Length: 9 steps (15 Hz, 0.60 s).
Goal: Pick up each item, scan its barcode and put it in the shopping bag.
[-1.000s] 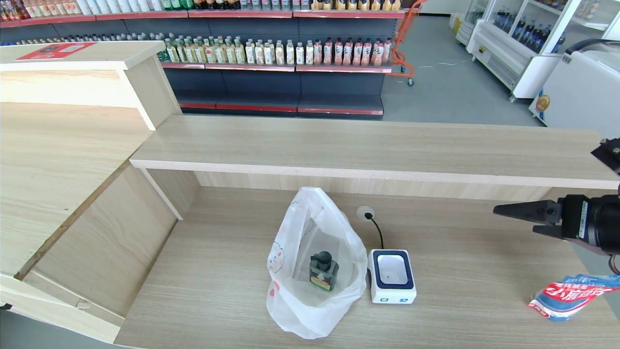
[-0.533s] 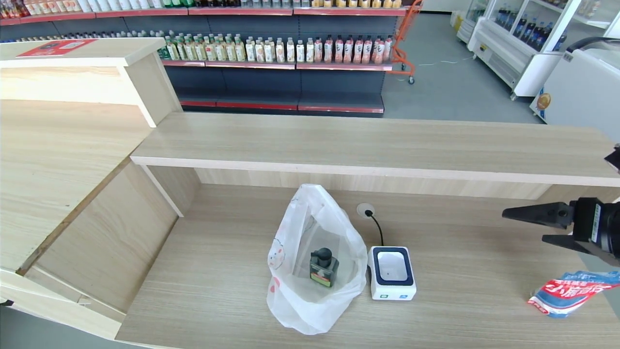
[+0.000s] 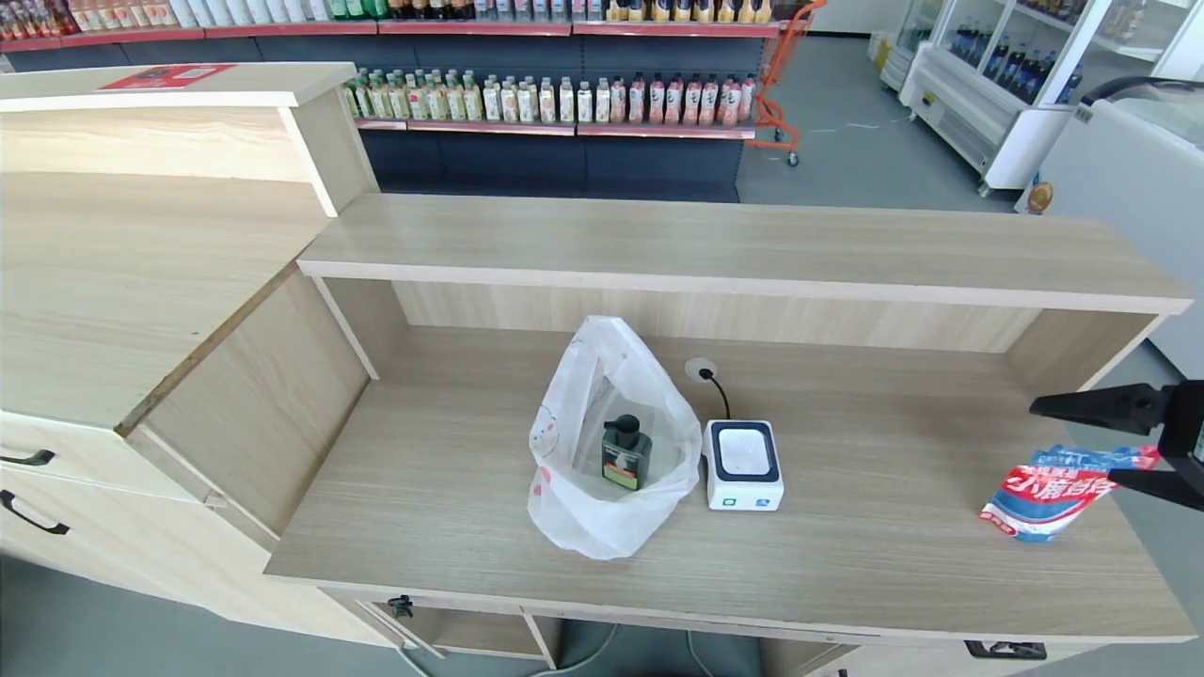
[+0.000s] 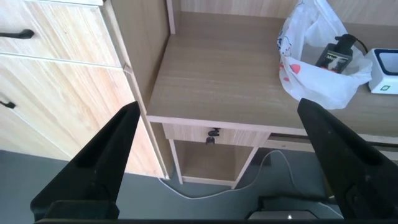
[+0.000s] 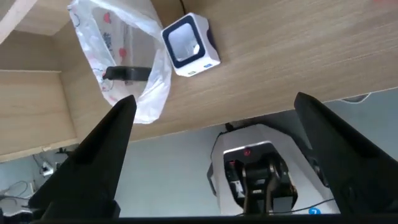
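Observation:
A white plastic shopping bag [image 3: 576,489] stands open in the middle of the wooden counter [image 3: 875,555], with a dark pump bottle [image 3: 625,454] upright inside. Just right of it sits the white barcode scanner [image 3: 743,464], window facing up. A red, white and blue snack pouch [image 3: 1049,494] lies flat near the counter's right end. My right gripper [image 3: 1072,442] hangs open high above the pouch's far end, holding nothing. In the right wrist view the bag [image 5: 93,25] and scanner [image 5: 189,45] lie beyond the open gripper [image 5: 214,98]. My left gripper [image 4: 219,106] is open, high before the counter's front left corner.
A raised wooden ledge [image 3: 734,244] runs along the counter's back, and a taller wooden unit [image 3: 141,273] with drawers walls off the left. The scanner's cable [image 3: 720,393] runs to a hole at the back. Shelves of bottles [image 3: 564,99] stand beyond.
The head camera has pulled back, so more of the counter's front shows. My right gripper has drawn away to the right and now sits over the pouch.

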Motion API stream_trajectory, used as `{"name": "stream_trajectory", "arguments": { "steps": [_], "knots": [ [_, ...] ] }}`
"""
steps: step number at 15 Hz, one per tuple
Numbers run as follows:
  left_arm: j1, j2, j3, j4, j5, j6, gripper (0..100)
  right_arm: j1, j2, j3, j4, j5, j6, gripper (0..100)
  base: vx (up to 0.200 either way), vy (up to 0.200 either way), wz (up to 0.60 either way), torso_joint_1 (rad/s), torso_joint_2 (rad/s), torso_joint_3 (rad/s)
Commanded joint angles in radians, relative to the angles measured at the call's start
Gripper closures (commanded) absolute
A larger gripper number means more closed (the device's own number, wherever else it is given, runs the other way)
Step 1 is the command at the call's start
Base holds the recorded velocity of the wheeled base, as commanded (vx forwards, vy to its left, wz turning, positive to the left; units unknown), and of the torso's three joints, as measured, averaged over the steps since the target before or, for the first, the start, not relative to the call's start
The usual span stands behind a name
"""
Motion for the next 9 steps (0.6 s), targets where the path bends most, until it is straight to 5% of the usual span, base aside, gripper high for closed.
{"name": "stream_trajectory", "arguments": {
  "steps": [1,4,9],
  "knots": [
    [0.0,0.0,0.0,-0.001,-0.001,0.002,0,-0.085,0.038,-0.005,-0.002,-0.04,0.02,0,0.0,-0.2,0.0,0.007,0.0,0.002],
    [0.0,0.0,0.0,-0.001,-0.001,0.002,0,-0.163,0.121,-0.082,0.001,-0.093,0.148,0,0.0,-0.2,0.0,0.01,0.0,-0.001],
    [0.0,0.0,0.0,-0.001,-0.001,0.005,0,-0.242,0.185,-0.162,0.1,-0.098,0.172,0,0.0,-0.2,0.0,0.004,0.0,0.0]
  ]
}}
